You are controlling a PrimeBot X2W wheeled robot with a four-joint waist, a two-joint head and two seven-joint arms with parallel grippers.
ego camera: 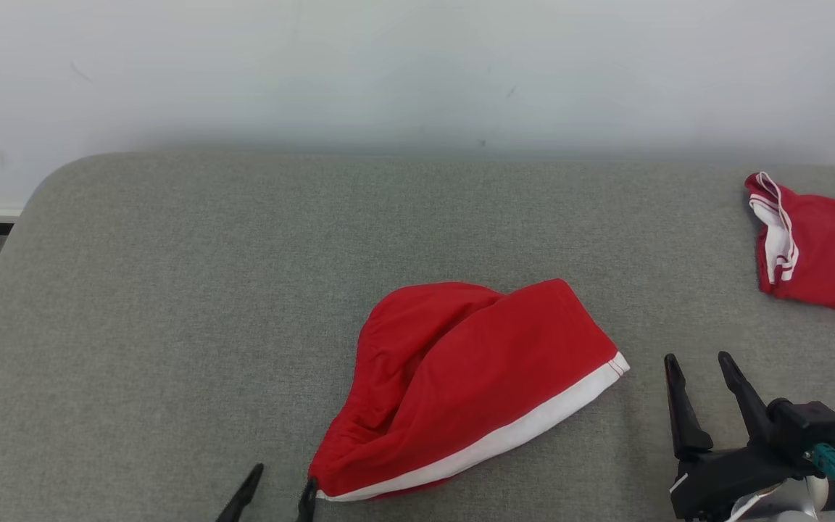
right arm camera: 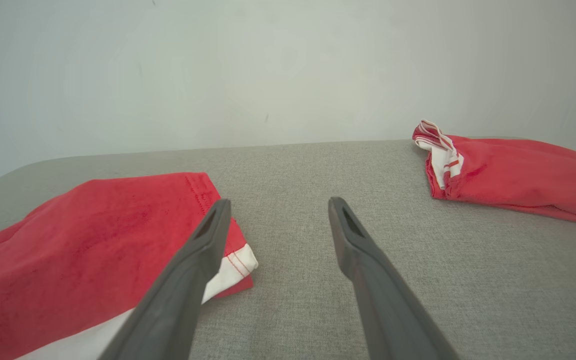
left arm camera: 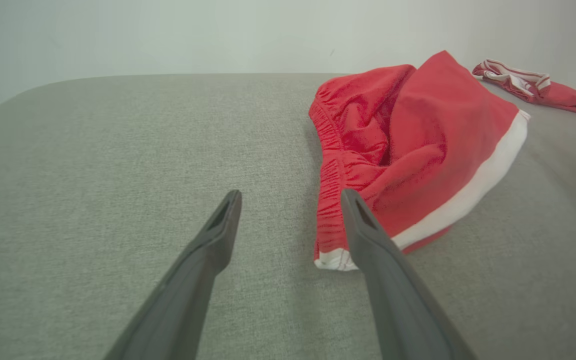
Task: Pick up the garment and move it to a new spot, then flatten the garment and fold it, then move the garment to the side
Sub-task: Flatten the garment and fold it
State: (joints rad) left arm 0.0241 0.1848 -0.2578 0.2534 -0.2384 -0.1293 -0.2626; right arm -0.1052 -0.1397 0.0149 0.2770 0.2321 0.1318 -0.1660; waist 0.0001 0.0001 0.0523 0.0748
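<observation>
The red garment (ego camera: 461,384) lay crumpled on the grey padded table (ego camera: 171,290), just below the middle of the head view. Its long axis ran diagonally, from the lower left near the bottom edge up to the right. A broad white band followed the lower edge along that same line and ended at the right-hand corner, where two thin red stripes crossed it. The gathered elastic waist curved up the left side, and the cloth was bunched into folds behind it.

The left gripper (ego camera: 281,482) showed at the bottom edge of the head view with its fingers spread apart and nothing between them. One fingertip stood just beside the garment's lower left corner; whether it touched the cloth could not be told. The right gripper (ego camera: 699,360) sat at the lower right, fingers also spread and empty, near the banded corner but apart from it.

A second red piece of clothing (ego camera: 823,254) with white trim lay at the upper right edge, well apart from the first. A pale wall (ego camera: 417,72) rose behind the table.
</observation>
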